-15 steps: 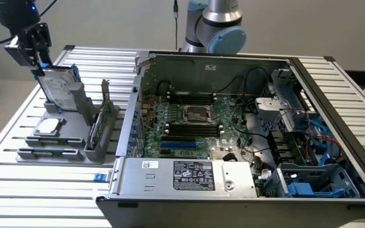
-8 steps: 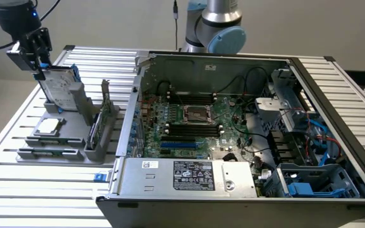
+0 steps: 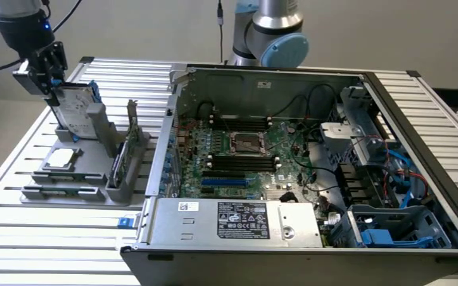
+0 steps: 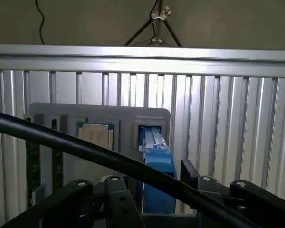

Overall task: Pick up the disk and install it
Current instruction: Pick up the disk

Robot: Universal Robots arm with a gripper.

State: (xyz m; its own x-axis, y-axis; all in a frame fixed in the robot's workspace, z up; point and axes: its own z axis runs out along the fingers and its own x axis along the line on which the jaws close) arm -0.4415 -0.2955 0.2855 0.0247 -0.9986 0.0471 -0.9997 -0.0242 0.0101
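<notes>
Across a slatted aluminium work table (image 3: 22,196), a large open grey desktop computer case (image 3: 277,80) lies on its side at the exterior view's right, its green motherboard (image 3: 245,149) facing up so parts can be lowered in from above; blue plastic bays (image 3: 388,235) at its near right corner look, by judgement, like the place meant for a drive.

At the exterior view's left sits a grey moulded parts holder (image 3: 78,173), which keeps each component in its own slot, well apart from the others and within reach of the arm. In the holder's far slot stands the disk (image 3: 78,110), a flat silver-grey metal hard drive with a white label and blue plastic carrier rails; it is upright on edge, so its top rail is open to a grasp from above. Nearer along the holder are a thin green circuit card (image 3: 121,158), also on edge, and a small square silver CPU chip (image 3: 60,158), lying flat.

Directly over the disk hangs the black gripper (image 3: 48,74); in the wrist view its fingers (image 4: 189,172) are spread to either side of the blue rail, not clamped; the disk is not yet lifted and the install has not begun.
</notes>
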